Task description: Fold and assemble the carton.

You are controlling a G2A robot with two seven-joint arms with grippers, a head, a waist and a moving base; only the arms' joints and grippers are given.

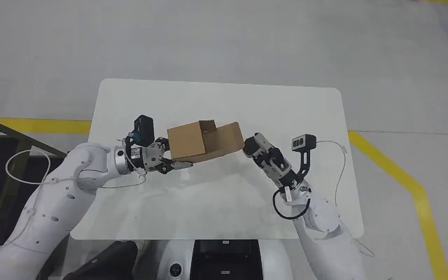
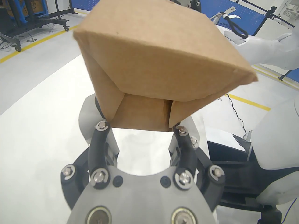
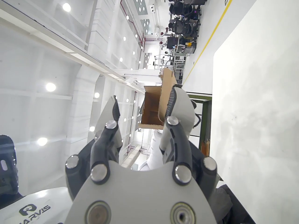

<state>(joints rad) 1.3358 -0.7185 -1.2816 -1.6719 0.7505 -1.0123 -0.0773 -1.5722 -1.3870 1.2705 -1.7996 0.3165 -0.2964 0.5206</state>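
The brown carton (image 1: 203, 140) is held up above the middle of the white table, its open side facing right and one flap (image 1: 229, 137) stretched toward my right arm. My left gripper (image 1: 166, 158) is shut on the carton's near left end. In the left wrist view both fingers (image 2: 102, 127) press against that end of the carton (image 2: 154, 54). My right gripper (image 1: 249, 146) is open at the flap's outer edge. In the right wrist view one finger (image 3: 174, 99) lies against the flap of the carton (image 3: 151, 108), and the other stands well apart.
The white table (image 1: 294, 112) has bare surface all around the carton, to the far edge and the right corner. Yellow floor tape (image 1: 392, 164) runs past the table's right side. A thin cable (image 1: 344, 162) trails from my right arm over the table.
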